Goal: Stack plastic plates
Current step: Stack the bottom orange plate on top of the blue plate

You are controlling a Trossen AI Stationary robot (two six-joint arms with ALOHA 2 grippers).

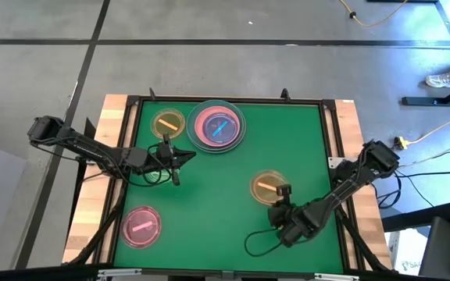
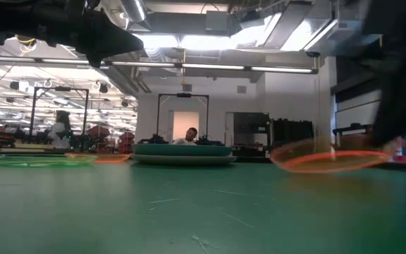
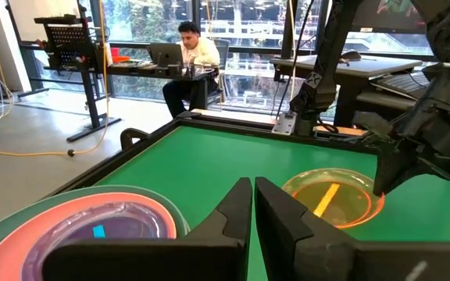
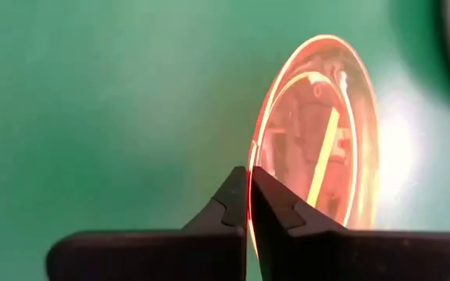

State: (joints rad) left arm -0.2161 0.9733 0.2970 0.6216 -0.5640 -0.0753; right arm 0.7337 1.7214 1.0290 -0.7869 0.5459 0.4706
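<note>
Left of the large plate stack [image 1: 218, 126] at the far middle of the green bench [image 1: 225, 226] lies a yellow plate [image 1: 168, 122]; the left gripper [image 1: 181, 158], fingers together and empty, hovers just nearer than it; a pink plate [image 1: 141, 226] sits at the near-left corner; right of the stack, the right gripper [image 1: 284, 191] pinches the rim of the orange plate [image 1: 266, 185], tilted off the bench.

The green-topped table [image 1: 225, 211] carries a yellow plate [image 1: 168, 123] at the far left, a stack of large plates [image 1: 217, 126] beside it, a pink plate [image 1: 141, 226] near left, and an orange plate [image 1: 268, 186], apparently tilted, at right.
</note>
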